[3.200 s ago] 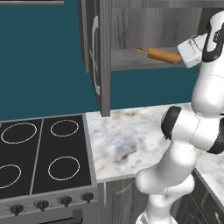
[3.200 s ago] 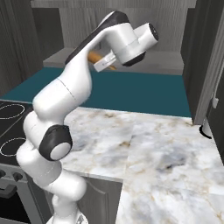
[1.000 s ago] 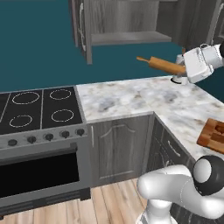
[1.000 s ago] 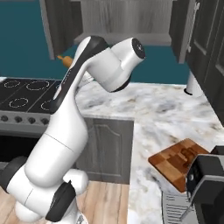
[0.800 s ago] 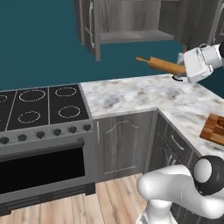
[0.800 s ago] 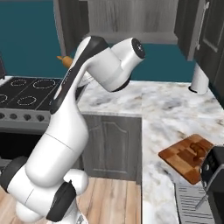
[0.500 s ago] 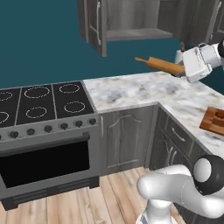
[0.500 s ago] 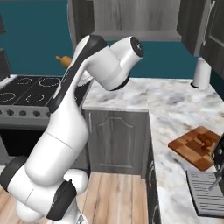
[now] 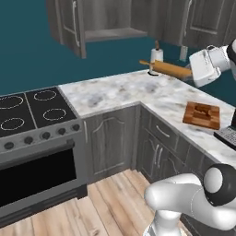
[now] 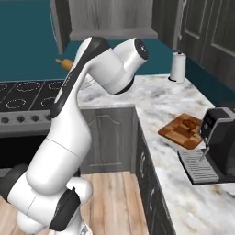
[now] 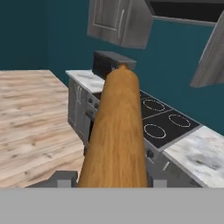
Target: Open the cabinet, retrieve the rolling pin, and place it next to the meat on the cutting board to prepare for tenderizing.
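The orange-brown rolling pin (image 9: pixel 168 69) hangs level in the air above the corner of the counter, with my gripper (image 9: pixel 191 73) shut on its right end. One tip of the rolling pin (image 10: pixel 64 63) pokes out behind my arm in the right base view. In the hand view the rolling pin (image 11: pixel 116 135) runs straight away from the gripper (image 11: pixel 113 181). The cutting board (image 9: pixel 213 120) lies on the right counter run, below and to the right of the gripper, with brown meat (image 9: pixel 203 109) on it; from the other side the cutting board (image 10: pixel 172 133) carries the meat (image 10: pixel 186 124). The cabinet (image 9: pixel 110 18) stands open.
A black stove (image 9: pixel 27 110) sits left of the marble counter (image 9: pixel 115 90). A white paper towel roll (image 9: pixel 156 56) stands in the back corner. A dark coffee machine (image 10: pixel 219 142) is just right of the board. The open cabinet door (image 9: pixel 71 23) juts out overhead.
The whole picture has shifted, so the base has moved and turned; the cutting board has come further into view. The rolling pin stays gripped in the same pose.
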